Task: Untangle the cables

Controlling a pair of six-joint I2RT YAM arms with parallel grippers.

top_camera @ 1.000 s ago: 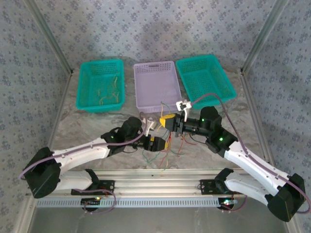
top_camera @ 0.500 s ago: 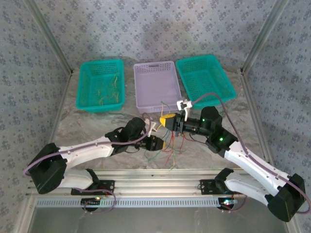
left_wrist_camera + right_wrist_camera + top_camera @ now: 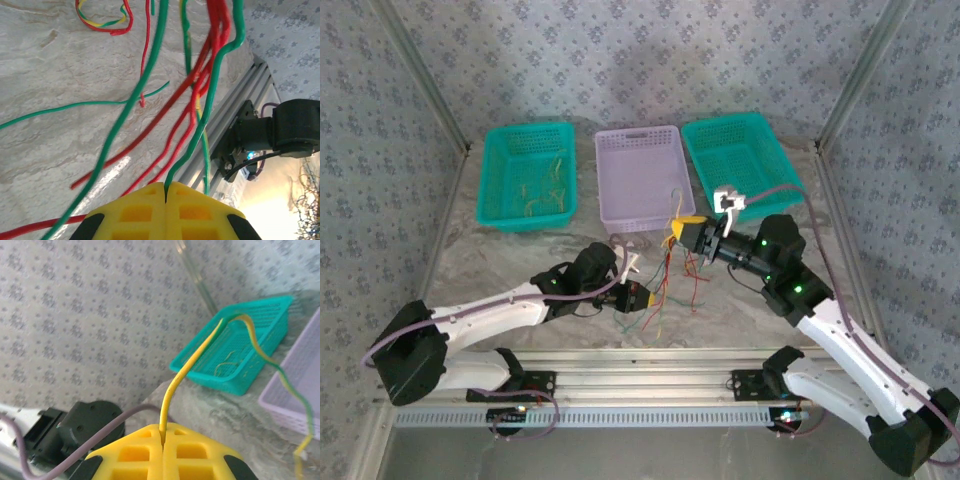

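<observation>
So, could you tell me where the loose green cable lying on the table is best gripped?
Probably its bare middle stretch: there the loose green cable lies flat and alone on the table, while its right end sits among other cables. Come from above, closing across the wire.

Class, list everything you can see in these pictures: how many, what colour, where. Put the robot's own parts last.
table: one, marbled grey, under everything.
left basket: one, teal, far left.
yellow wires: a few, yellow, inside the left basket.
middle basket: one, pale purple, between the teal ones.
right basket: one, teal, far right.
cables: several, red, green and yellow, tangled, near middle of the table.
left arm and right arm: two, white and black, reaching from the near edge.
left gripper: one, yellow fingers, shut on a green cable.
right gripper: one, yellow fingers, shut on a yellow cable.
</observation>
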